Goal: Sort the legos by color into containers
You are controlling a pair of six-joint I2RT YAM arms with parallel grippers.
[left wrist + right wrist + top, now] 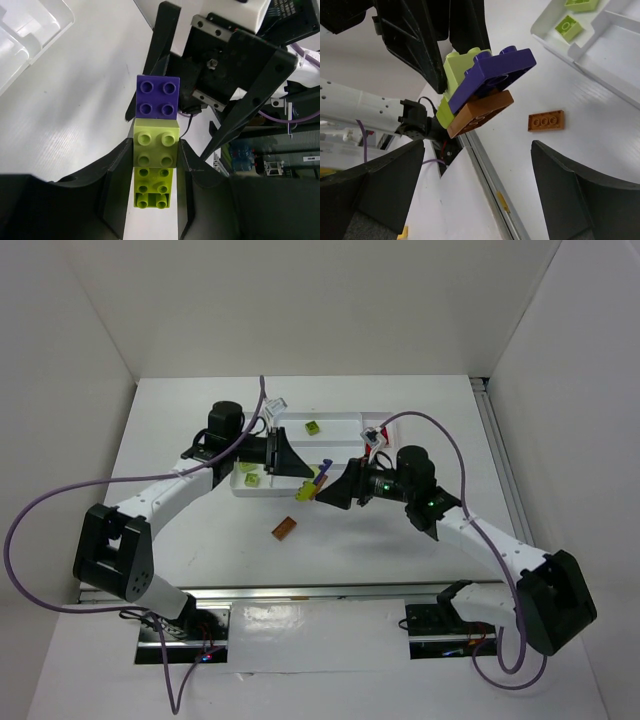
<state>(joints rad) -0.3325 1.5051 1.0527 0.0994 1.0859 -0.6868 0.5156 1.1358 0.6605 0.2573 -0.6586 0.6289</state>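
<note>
My left gripper (303,476) is shut on a stack of joined legos and holds it above the table beside the white tray (340,435). In the left wrist view the jaws (155,150) clamp a lime green brick (155,146), with a purple brick (158,97) at its far end and a second lime piece (153,187) behind. The right wrist view shows the stack's purple plate (495,75), lime brick (457,67) and brown-orange brick (480,112). My right gripper (335,490) is open, its wide jaws (477,150) just short of the stack and touching nothing.
A brown-orange plate (285,529) lies loose on the table in front of the tray; it also shows in the right wrist view (546,121). Lime bricks sit in the tray's left end (249,478) and a back section (313,427). White walls enclose the table.
</note>
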